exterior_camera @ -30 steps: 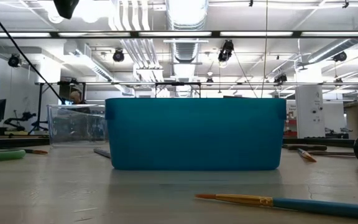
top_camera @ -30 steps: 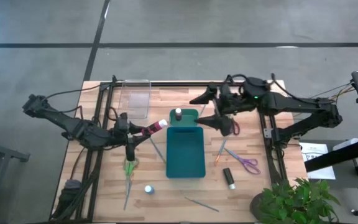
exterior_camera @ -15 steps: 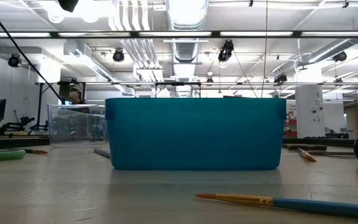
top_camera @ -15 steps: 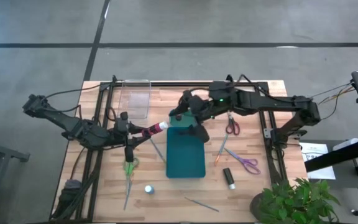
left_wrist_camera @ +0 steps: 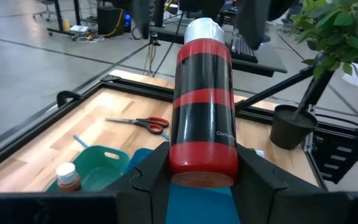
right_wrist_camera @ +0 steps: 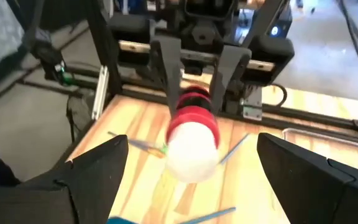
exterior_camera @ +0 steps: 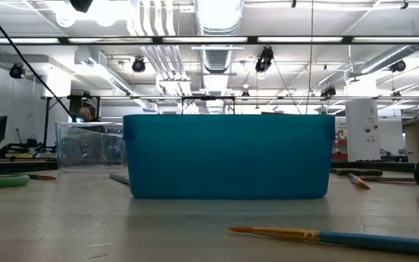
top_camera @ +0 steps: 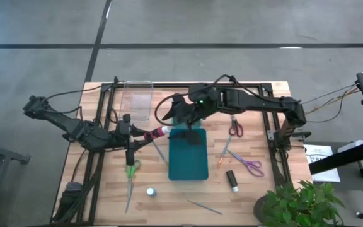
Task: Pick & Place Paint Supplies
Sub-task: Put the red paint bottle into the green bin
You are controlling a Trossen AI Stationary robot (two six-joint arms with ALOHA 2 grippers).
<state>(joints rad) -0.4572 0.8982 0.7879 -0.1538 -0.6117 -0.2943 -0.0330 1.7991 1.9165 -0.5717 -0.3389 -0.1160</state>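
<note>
Reaching left across the high view, the right pincer (top_camera: 179, 121) has swung from right of the teal tray (top_camera: 188, 165) to its upper-left corner, fingers spread wide and empty, facing the bottle. Left pincer (top_camera: 145, 134) hasn't budged at centre-left, clamped on the red-and-black white-capped paint bottle (top_camera: 158, 130), tip aimed at the tray. Left wrist view adds the bottle's stripes (left_wrist_camera: 202, 109) and red-handled scissors (left_wrist_camera: 143, 122); low view shows the tray wall (exterior_camera: 228, 156) and a brush (exterior_camera: 340, 237) on the table (exterior_camera: 86, 225).

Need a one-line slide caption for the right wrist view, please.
Open right gripper faces the white-capped red paint bottle held out by the left gripper above the wooden table.
</note>
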